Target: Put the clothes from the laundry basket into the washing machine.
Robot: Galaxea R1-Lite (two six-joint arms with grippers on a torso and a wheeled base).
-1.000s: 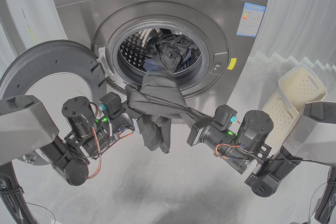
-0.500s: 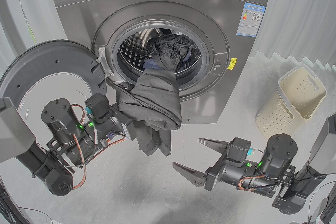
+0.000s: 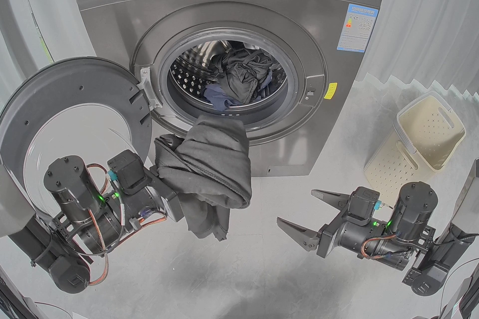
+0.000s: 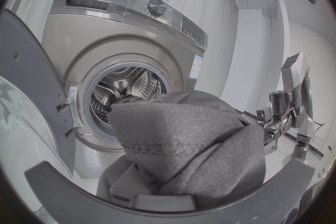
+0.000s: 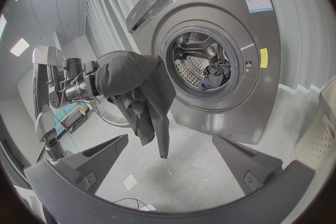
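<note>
Below the drum (image 3: 192, 78) mouth, at about seven o'clock from it, your left gripper (image 3: 167, 188) is carrying the dark grey garment (image 3: 209, 160) clear of the floor (image 3: 239, 280). Its jaws are buried under the cloth, and since the whole piece is hanging from them, they are evidently clamping the bunch. Your right gripper (image 3: 295, 208) is sitting low at five o'clock from the opening, jaws spread wide and holding nothing.

The washing machine (image 3: 224, 1) is standing with its door (image 3: 75, 95) swung out to nine o'clock, and darker clothes (image 3: 242, 73) are lying inside the drum. The laundry basket (image 3: 394, 165) is tilting on the floor at four o'clock, close beside your right arm.

You are dealing with soft, limp fabric here, and it looks thick and fairly weighty. It is folding over the wrist while one tail is drooping toward six o'clock. That tail is likely to catch on the door lip, so you are better off taking the loose end with the free gripper and feeding the bundle in high.
</note>
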